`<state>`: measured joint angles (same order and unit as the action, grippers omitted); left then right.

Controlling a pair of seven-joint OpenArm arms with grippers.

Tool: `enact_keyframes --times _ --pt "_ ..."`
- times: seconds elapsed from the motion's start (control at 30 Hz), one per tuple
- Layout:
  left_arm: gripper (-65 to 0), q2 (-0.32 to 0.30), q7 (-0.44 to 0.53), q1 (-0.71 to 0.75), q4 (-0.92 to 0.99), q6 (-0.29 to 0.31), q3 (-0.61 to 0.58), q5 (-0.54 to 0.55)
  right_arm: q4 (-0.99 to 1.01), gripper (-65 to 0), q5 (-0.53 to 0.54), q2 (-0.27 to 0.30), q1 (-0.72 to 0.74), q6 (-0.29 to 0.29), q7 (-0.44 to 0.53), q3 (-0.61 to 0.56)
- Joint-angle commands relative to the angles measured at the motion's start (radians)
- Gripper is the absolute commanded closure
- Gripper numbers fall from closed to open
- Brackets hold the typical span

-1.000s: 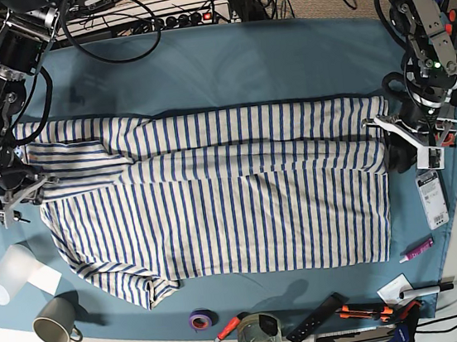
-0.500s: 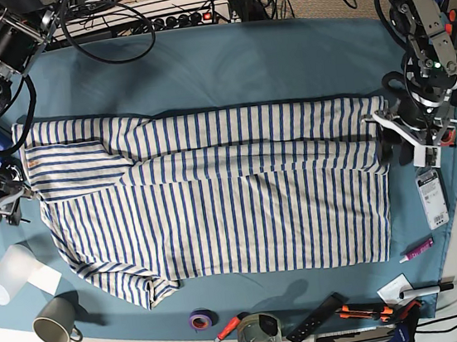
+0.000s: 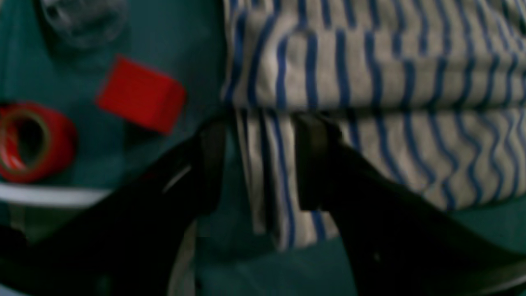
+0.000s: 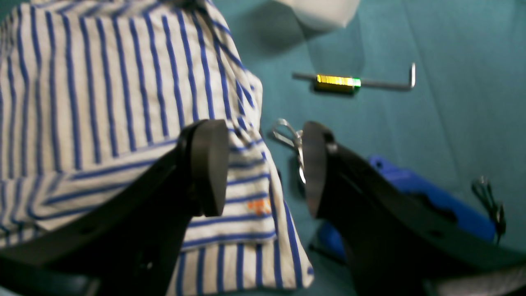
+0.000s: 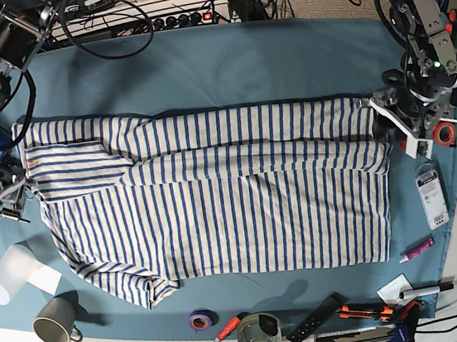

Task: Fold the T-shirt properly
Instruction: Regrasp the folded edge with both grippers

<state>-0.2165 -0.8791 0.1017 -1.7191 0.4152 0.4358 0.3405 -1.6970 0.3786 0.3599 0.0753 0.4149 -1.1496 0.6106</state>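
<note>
The teal-covered counter [image 5: 224,63] is being cleared of the right arm only: the T-shirt [image 5: 215,198], lying flat and lengthwise-folded at its middle, is already released, as the left gripper [image 3: 259,164] is being lowered by its edge and the right gripper [image 4: 263,168] drawn back, jaws apart, suggesting this fold is finished.

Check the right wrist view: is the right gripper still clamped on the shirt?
No. The right gripper stands open, one finger over the shirt edge and the other over bare cloth.
</note>
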Motion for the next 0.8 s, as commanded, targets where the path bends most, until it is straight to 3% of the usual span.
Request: enact_keyframes --times 0.0,0.23,0.4,0.77 --pt "-28.4 -0.011 0.021 -0.013 -0.011 0.0 0.005 0.011 -0.009 -29.0 0.005 0.022 0.007 -0.004 0.016 0.006" --pt "-28.4 -0.011 0.033 -0.021 0.085 -0.057 0.005 -0.027 -0.008 -29.0 -0.002 0.022 -0.02 -0.004 -0.011 0.007" --pt "-28.4 -0.011 0.029 -0.021 0.215 -0.013 0.005 -0.023 -0.008 -29.0 -0.005 0.022 -0.021 -0.004 -0.011 0.007" --pt "-28.4 -0.012 0.025 -0.021 0.249 -0.014 0.005 -0.014 -0.008 -29.0 -0.024 0.02 -0.077 -0.046 -0.025 0.02"
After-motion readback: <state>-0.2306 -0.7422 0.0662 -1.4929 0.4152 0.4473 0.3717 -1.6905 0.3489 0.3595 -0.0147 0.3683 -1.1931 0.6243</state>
